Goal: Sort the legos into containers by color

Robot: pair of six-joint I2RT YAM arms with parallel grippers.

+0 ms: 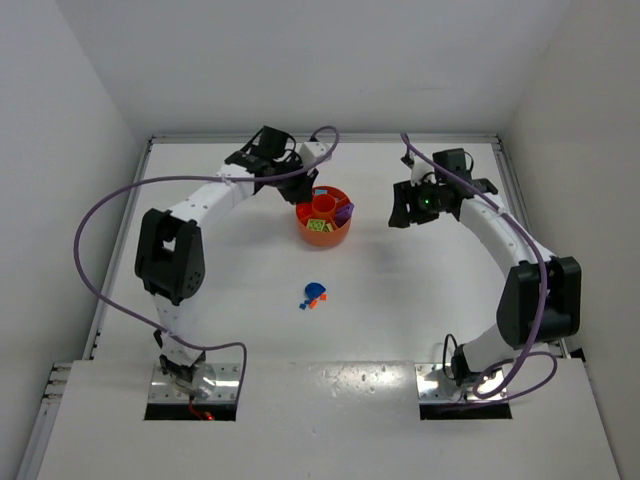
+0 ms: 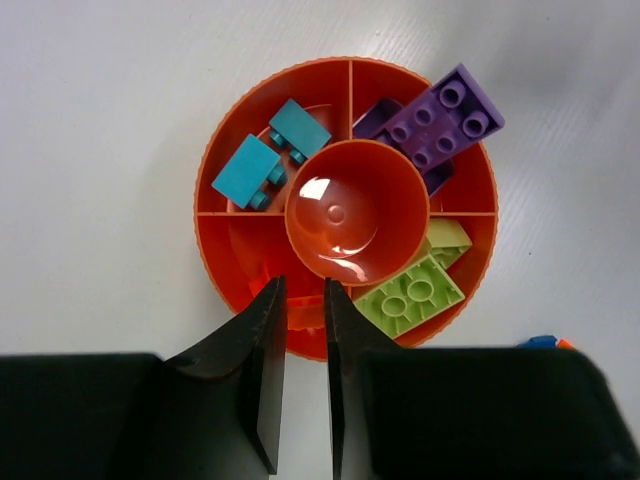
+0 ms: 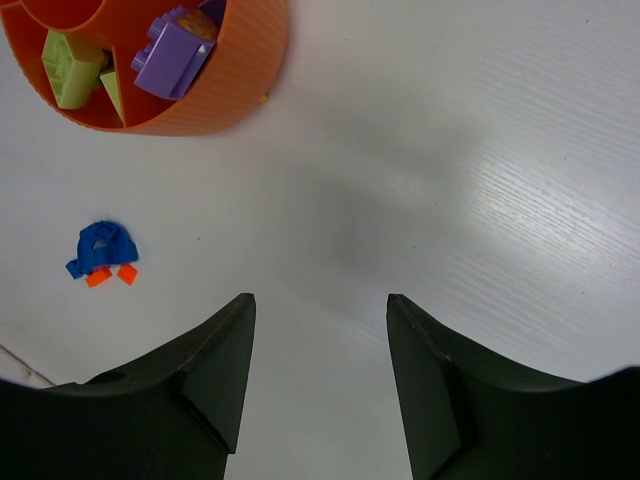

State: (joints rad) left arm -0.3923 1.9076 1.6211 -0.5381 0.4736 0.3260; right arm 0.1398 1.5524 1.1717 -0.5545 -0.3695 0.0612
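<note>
The round orange tray [image 1: 322,240] stands at the table's middle back. In the left wrist view its sections hold two teal legos [image 2: 270,155], purple legos [image 2: 440,120] and yellow-green legos [image 2: 410,295]; the central cup [image 2: 355,210] has nothing in it. My left gripper [image 2: 305,290] hangs over the tray's left section, its jaws a narrow gap apart on a small orange lego [image 2: 303,312]. My right gripper [image 3: 320,300] is open and empty over bare table, right of the tray [image 3: 200,110]. A blue piece [image 3: 100,248] and two tiny orange pieces [image 3: 110,275] lie loose on the table.
The loose blue and orange pieces [image 1: 314,296] lie a short way in front of the tray. White walls close the table at the back and both sides. Purple cables loop off both arms.
</note>
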